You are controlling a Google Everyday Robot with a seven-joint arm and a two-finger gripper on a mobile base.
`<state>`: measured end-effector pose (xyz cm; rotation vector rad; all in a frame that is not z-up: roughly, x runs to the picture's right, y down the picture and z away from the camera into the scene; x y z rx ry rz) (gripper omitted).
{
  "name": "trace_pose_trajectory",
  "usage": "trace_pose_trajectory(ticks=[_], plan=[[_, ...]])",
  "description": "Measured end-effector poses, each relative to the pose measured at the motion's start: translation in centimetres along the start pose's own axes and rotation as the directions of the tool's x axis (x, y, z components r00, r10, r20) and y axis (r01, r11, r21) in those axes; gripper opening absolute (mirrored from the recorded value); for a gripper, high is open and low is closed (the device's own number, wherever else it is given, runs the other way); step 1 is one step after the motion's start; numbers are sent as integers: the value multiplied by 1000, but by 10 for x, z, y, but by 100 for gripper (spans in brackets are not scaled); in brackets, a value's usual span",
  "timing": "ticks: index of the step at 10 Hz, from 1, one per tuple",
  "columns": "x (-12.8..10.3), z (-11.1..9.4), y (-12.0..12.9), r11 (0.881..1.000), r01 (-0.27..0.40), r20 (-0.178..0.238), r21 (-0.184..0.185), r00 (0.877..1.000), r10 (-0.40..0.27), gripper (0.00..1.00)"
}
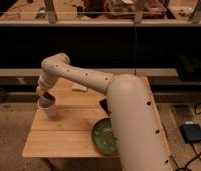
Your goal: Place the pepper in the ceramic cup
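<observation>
The ceramic cup point(48, 109) is a small white cup standing on the left part of the wooden table point(69, 135). My gripper point(45, 96) hangs from the bent arm and points down right over the cup's mouth, touching or almost touching its rim. The pepper does not show clearly; it is hidden at the gripper's dark tip or inside the cup.
A round green plate point(103, 136) lies at the table's front right, partly behind my arm. A flat black rectangle point(102, 104) lies mid-table, mostly covered by the arm. A small pale object point(79, 88) lies at the back. A black box point(192, 132) sits on the floor at the right.
</observation>
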<state>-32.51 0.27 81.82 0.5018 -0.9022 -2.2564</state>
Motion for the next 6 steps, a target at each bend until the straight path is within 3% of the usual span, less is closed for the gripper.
trace_pose_trajectory(ticks=[6], plan=[[-2, -12, 16, 1000, 8, 0, 0, 1000, -8, 80]])
